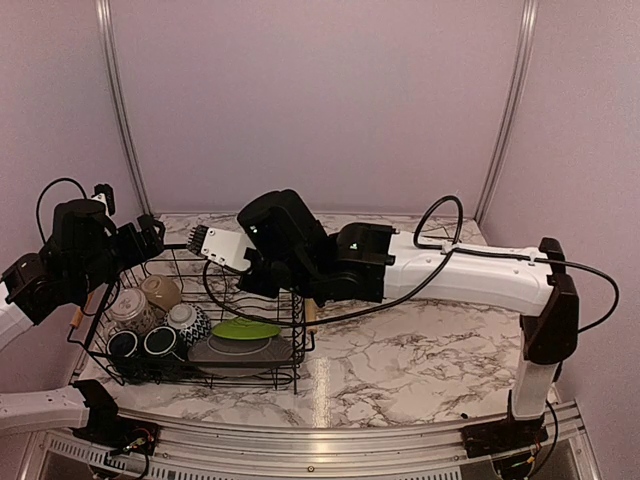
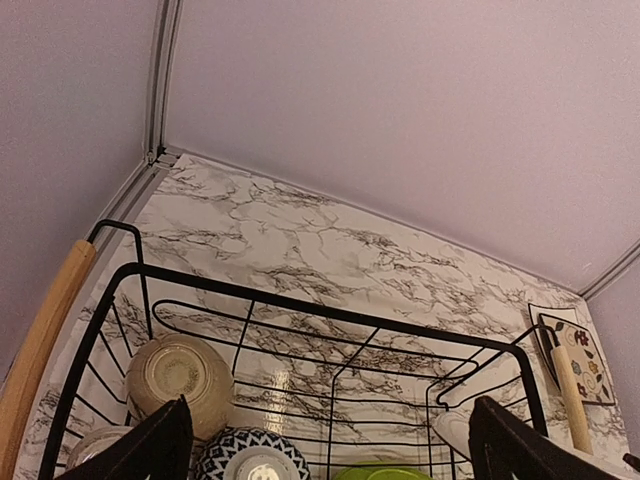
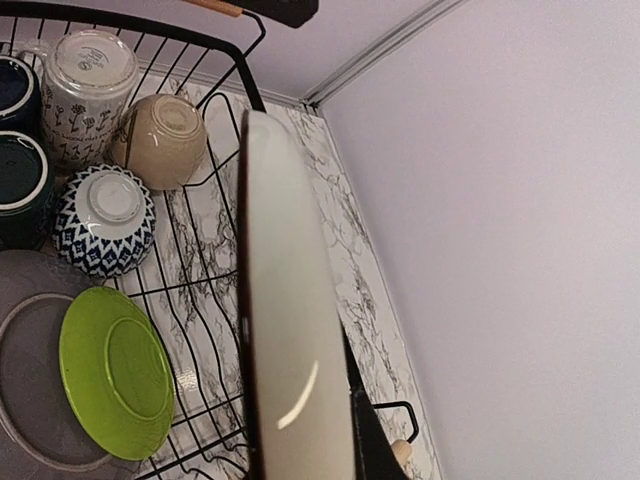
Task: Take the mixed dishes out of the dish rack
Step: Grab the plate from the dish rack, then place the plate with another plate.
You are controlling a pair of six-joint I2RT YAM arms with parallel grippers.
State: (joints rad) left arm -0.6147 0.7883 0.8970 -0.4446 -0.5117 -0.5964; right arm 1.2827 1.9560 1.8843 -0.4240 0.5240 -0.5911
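The black wire dish rack [image 1: 292,340] stands at the table's left. Inside it are a lime-green plate [image 1: 245,328] lying on a grey plate [image 1: 215,350], two dark-blue mugs [image 1: 160,342], a tan mug [image 1: 160,292], a floral white mug [image 1: 130,310] and a blue-patterned bowl [image 1: 188,322]. My right gripper [image 3: 300,420] is shut on a white plate [image 3: 290,320], held edge-on above the rack's far right part. Over the rack's left end my left gripper [image 2: 330,450] hangs open with nothing in it, above the tan mug [image 2: 178,375]. A square floral plate [image 2: 582,360] lies on the table beyond the rack.
Light wooden handles [image 2: 45,330] run along the rack's short sides. Purple walls close in behind and on both sides. Bare marble table [image 1: 420,350] stretches to the right of the rack, under my right arm [image 1: 470,275].
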